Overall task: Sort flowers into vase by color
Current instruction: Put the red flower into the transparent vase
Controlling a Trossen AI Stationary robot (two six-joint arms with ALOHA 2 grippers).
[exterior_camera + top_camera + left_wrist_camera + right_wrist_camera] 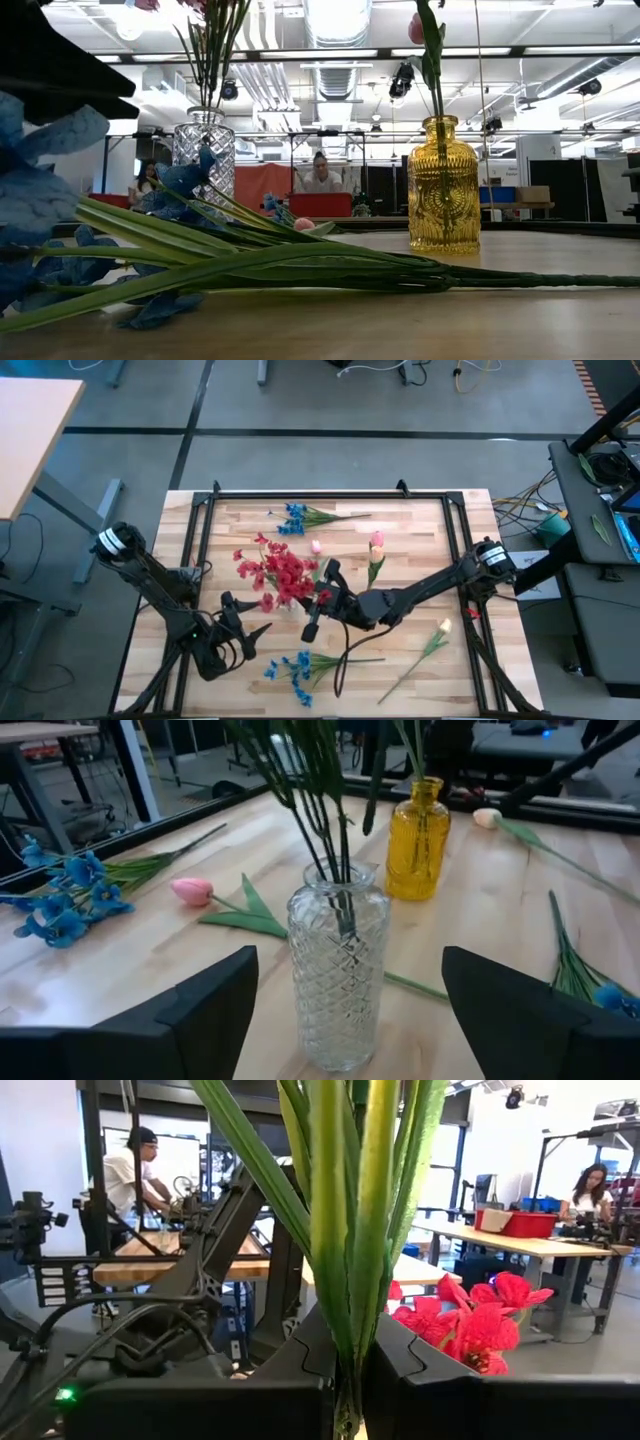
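A clear glass vase (338, 980) (205, 150) stands mid-table with red sprays (280, 570) in it. Behind it, a yellow vase (416, 838) (443, 185) holds a pink tulip (376, 542). My left gripper (350, 980) (258, 630) is open, a little short of the clear vase on its left near side, touching nothing. My right gripper (345, 1380) (312, 622) is right of the clear vase, shut on a flower's green stems. Blue sprays lie far (295, 518) and near (295, 665). A pink tulip (190, 890) and a cream tulip (440, 628) lie flat. My right gripper pinches a bundle of green stems and leaves (350, 1310) between its two fingers (440, 1390). The bundle runs on past the fingers, crossing them. Red blossoms (470, 1330) show beside it, and I cannot tell whether they belong to the held flower.
A black frame (330, 493) runs round the tabletop. The near blue spray's stems (300, 265) lie across the front of the table. Bare wood lies at the far right and near right. People sit at benches in the room beyond.
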